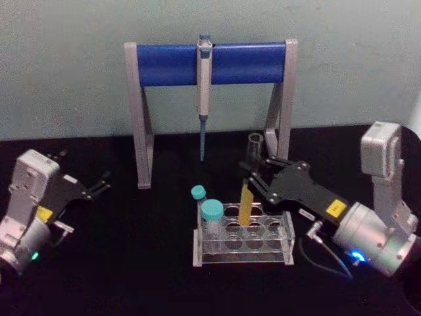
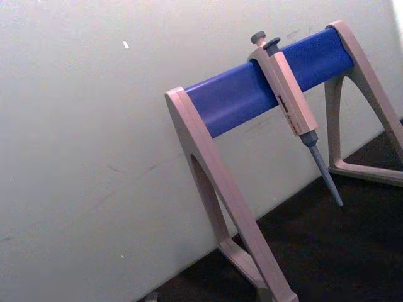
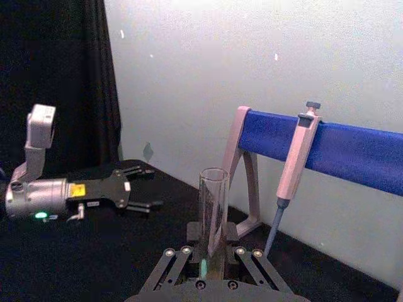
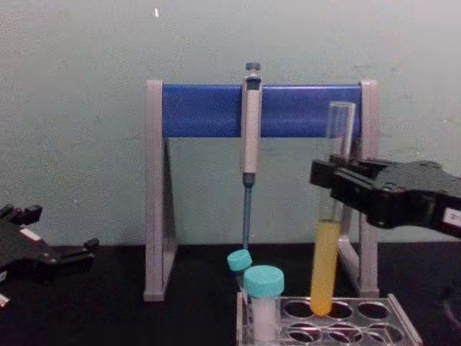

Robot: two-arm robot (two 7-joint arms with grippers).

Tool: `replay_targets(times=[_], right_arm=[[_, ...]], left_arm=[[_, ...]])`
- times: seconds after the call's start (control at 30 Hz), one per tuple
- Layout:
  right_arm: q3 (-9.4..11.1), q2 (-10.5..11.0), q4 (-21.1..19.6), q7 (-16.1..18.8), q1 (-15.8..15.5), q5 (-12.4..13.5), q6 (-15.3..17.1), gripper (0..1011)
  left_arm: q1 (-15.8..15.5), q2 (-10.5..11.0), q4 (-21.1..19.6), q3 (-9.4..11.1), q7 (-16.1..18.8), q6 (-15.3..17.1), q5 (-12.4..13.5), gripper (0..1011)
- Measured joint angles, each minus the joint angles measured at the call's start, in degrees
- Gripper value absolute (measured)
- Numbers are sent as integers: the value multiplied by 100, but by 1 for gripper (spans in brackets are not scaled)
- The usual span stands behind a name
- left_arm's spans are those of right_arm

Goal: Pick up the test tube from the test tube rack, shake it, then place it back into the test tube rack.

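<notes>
The test tube [image 1: 249, 172] stands nearly upright with yellow-orange liquid in its lower part. Its round bottom sits at a hole in the top plate of the clear test tube rack [image 1: 287, 232]. My right gripper [image 1: 254, 174] reaches in from the right and is shut on the tube's clear part above the liquid. The right wrist view shows the tube [image 3: 213, 211] rising between the fingers [image 3: 178, 253]. From the chest, the tube [image 4: 326, 270] meets the rack [image 4: 400, 323] at a back-row hole. My left gripper [image 1: 102, 184] rests open and empty at the table's left, well away.
A grey-and-blue pipette stand [image 1: 210, 62] spans the back, with a pipette [image 1: 204, 85] hanging from its bar behind the rack. Two teal-capped vials [image 1: 212, 210] sit at the rack's left end. Bare black table lies between the left gripper and the rack.
</notes>
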Motion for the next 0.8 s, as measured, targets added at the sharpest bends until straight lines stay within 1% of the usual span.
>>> replay_targets(times=[0.1,0.23,0.43,0.57,0.8], right_arm=[[-51,-88,121,-44,127,-38,-5,220],[-106,-256,361,-147,359,-129,-45,220],[-104,-411,608,-300,561,-246,-72,220],[-39,-489,753,-419,640,-321,-70,220],[103,-507,789,-519,605,-376,-50,220]], left_arm=[[0,0,0,0,0,0,0,1010],[0,0,0,0,0,0,0,1010],[0,0,0,0,0,0,0,1010],[0,0,0,0,0,0,0,1010],[0,0,0,0,0,0,0,1010]])
